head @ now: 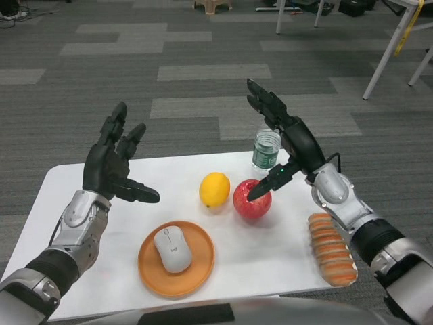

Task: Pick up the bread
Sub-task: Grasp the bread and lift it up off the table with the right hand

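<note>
White worktop (81,183) is carrying the bread (331,248) at its right edge, under the right forearm; both the left hand (115,166) and right hand (284,145) are hovering spread, holding nothing; bread is probably soft and light, so gripping gently across its middle seems best.

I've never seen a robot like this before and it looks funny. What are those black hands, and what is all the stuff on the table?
This picture comes from a camera in the robot's head, so you see what it sees, looking down. The two silver arms are its own. Its left hand and right hand are both raised above the white table, fingers spread, holding nothing.

On the table lie a yellow lemon, a red apple, and a small water bottle behind them. An orange plate has a white computer mouse on it. The long ridged bread lies near the right edge, under the right arm. The robot is supposed to pick it up, but has not touched it yet.
</note>
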`<state>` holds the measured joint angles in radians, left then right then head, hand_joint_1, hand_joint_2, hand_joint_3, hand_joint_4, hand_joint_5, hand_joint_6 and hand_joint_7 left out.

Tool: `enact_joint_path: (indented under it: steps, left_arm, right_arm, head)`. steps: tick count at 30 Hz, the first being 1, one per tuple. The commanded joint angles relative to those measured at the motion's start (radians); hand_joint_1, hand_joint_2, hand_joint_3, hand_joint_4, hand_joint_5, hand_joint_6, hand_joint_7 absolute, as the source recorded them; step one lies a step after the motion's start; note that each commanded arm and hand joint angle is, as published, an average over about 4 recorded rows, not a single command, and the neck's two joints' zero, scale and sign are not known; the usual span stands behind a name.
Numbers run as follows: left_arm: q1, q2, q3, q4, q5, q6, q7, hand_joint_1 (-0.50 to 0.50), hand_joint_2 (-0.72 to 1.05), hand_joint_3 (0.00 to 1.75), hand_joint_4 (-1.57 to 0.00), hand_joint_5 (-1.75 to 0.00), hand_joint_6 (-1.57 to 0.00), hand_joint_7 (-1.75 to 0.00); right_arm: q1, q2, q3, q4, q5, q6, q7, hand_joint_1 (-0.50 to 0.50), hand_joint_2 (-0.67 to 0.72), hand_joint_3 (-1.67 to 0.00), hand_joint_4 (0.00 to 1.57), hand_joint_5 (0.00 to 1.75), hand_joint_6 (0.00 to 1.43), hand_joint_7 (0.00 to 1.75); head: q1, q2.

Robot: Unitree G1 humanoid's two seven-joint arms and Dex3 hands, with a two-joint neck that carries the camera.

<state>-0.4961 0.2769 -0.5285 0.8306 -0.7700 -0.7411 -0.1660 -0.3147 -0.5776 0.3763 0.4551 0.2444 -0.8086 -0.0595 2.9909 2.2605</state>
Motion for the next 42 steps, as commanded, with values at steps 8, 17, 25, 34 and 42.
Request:
enact_joint_path:
  steps: [8, 17, 25, 34, 42]
  left_arm:
    - [-0.014, 0.023, -0.021, 0.031, -0.033, 0.000, -0.003, 0.50, -0.19, 0.09, 0.00, -0.41, 0.00, 0.00]
    - [-0.019, 0.038, -0.036, 0.045, -0.061, -0.002, -0.003, 0.50, -0.19, 0.09, 0.00, -0.41, 0.00, 0.00]
    - [-0.019, 0.042, -0.035, 0.045, -0.064, -0.007, -0.003, 0.50, -0.19, 0.09, 0.00, -0.41, 0.00, 0.00]
    - [-0.025, 0.041, -0.048, 0.045, -0.064, -0.011, -0.003, 0.50, -0.19, 0.09, 0.00, -0.41, 0.00, 0.00]
    - [-0.023, 0.032, -0.058, 0.044, -0.064, -0.014, -0.003, 0.50, -0.19, 0.09, 0.00, -0.41, 0.00, 0.00]
  right_arm:
    - [0.229, -0.103, -0.078, -0.242, 0.045, 0.104, 0.000, -0.46, -0.32, -0.02, 0.00, 0.29, 0.00, 0.07]
    - [0.425, -0.234, -0.200, -0.227, 0.058, 0.075, 0.009, -0.46, -0.22, -0.08, 0.00, 0.19, 0.00, 0.07]
    - [0.523, -0.342, -0.259, -0.167, 0.062, 0.068, 0.043, -0.46, 0.08, -0.06, 0.00, 0.19, 0.00, 0.07]
    - [0.446, -0.122, -0.649, -0.083, -0.053, 0.153, 0.536, -0.46, 0.09, 0.00, 0.00, 0.19, 0.00, 0.07]
    - [0.276, 0.117, -1.033, -0.072, -0.445, 0.234, 0.843, -0.46, 0.08, 0.00, 0.00, 0.10, 0.00, 0.07]
  head:
    - [-0.045, -0.011]
    - [-0.126, -0.023]
    - [-0.201, -0.010]
    - [-0.352, 0.018]
    - [-0.390, 0.029]
